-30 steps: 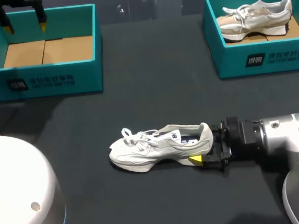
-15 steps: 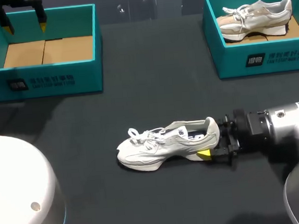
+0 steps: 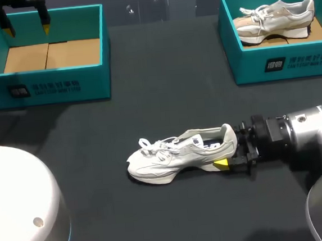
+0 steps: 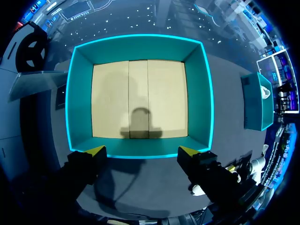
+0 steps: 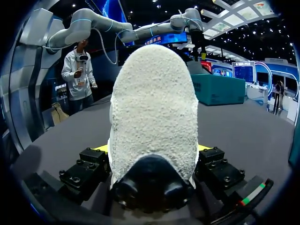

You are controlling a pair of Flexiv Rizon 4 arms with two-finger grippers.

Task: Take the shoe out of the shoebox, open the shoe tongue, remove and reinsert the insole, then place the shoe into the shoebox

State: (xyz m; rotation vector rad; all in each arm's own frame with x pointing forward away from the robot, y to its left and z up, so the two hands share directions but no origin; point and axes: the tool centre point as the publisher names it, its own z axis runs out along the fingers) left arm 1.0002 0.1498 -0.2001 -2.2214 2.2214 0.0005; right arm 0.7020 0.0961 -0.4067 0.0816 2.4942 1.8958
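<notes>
A pale grey-white shoe (image 3: 181, 155) lies on its sole on the dark table, toe to the left. My right gripper (image 3: 227, 151) comes in from the right and is shut on its heel, one yellow tip showing at the near side. In the right wrist view the fuzzy heel (image 5: 152, 112) fills the space between the fingers of the right gripper (image 5: 152, 149). My left gripper (image 3: 27, 28) hangs open above the far edge of the empty teal shoebox (image 3: 44, 80). In the left wrist view that left gripper (image 4: 141, 151) stands over the shoebox wall (image 4: 79, 93), nothing between its tips.
A second teal shoebox (image 3: 280, 65) at the back right holds another pale shoe (image 3: 276, 17). Dark tabletop (image 3: 164, 97) lies between the two boxes and the shoe. My left arm's white housing (image 3: 17, 212) fills the near left corner.
My right gripper has drawn the shoe a little to the right across the table, its heel end swung slightly toward the back. The left arm has not moved.
</notes>
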